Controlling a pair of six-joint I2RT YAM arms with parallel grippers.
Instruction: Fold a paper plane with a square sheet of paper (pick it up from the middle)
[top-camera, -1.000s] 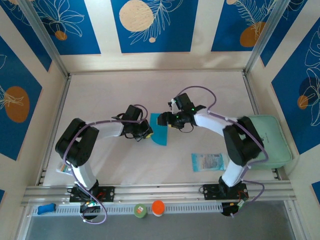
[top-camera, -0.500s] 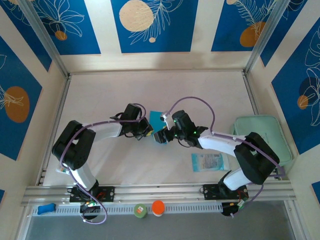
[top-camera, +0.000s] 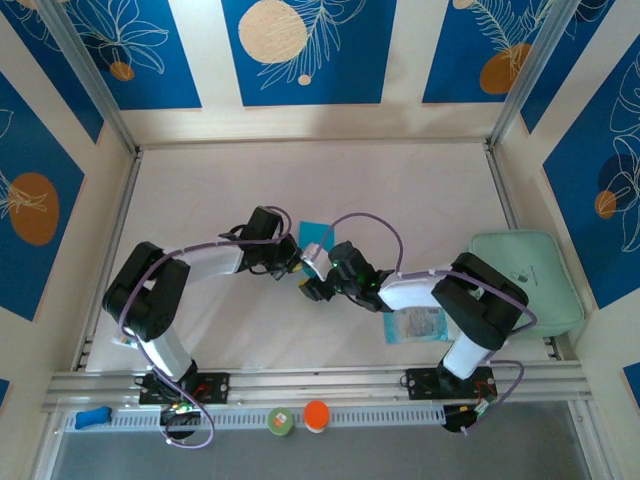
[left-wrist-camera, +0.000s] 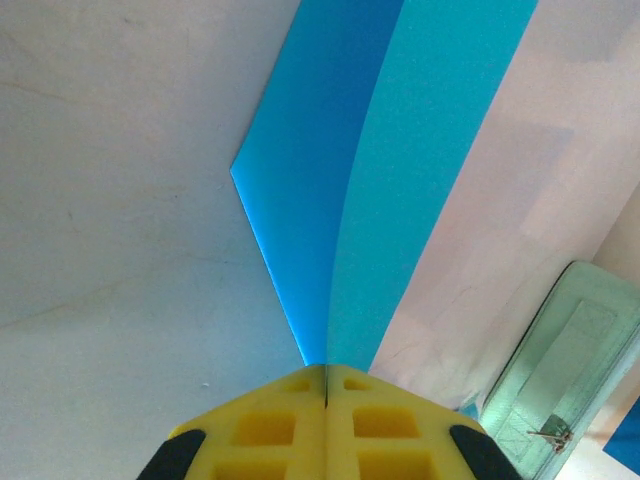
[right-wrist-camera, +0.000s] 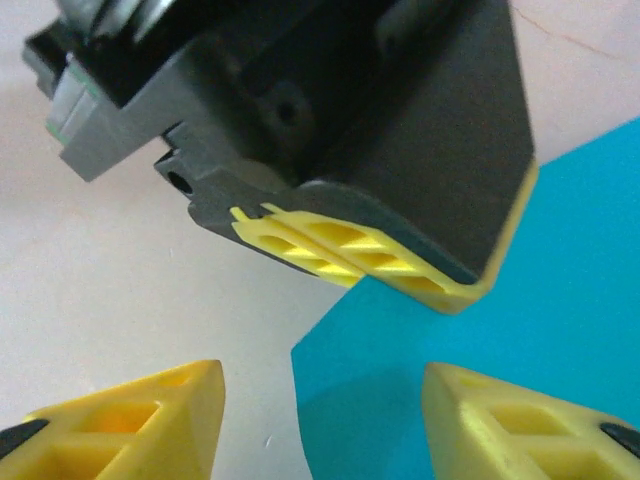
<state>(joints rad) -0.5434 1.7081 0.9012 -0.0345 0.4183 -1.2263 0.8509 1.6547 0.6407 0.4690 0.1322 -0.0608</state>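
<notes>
The square sheet of paper (top-camera: 313, 231) is cyan-turquoise and folded along a centre crease. It stands off the table, pinched at its near tip. My left gripper (left-wrist-camera: 326, 368) is shut on that tip, and the paper (left-wrist-camera: 390, 150) fans away from the yellow fingers in two shades. In the top view the left gripper (top-camera: 292, 263) sits mid-table. My right gripper (top-camera: 311, 286) is just right of and below it. In the right wrist view the right gripper (right-wrist-camera: 320, 425) is open, with a corner of the paper (right-wrist-camera: 480, 330) between its spread fingers, touching neither. The left gripper (right-wrist-camera: 400, 150) hangs just beyond it.
A pale printed packet (top-camera: 415, 325) lies under the right forearm. A mint-green tray (top-camera: 530, 275) sits at the right wall and shows in the left wrist view too (left-wrist-camera: 560, 380). An orange lid (top-camera: 316, 415) and a green lid (top-camera: 280, 421) rest on the front rail.
The right arm swung from the right side of the paper down to its near side, beside the left gripper, and its jaws narrowed. The left gripper kept its hold.
</notes>
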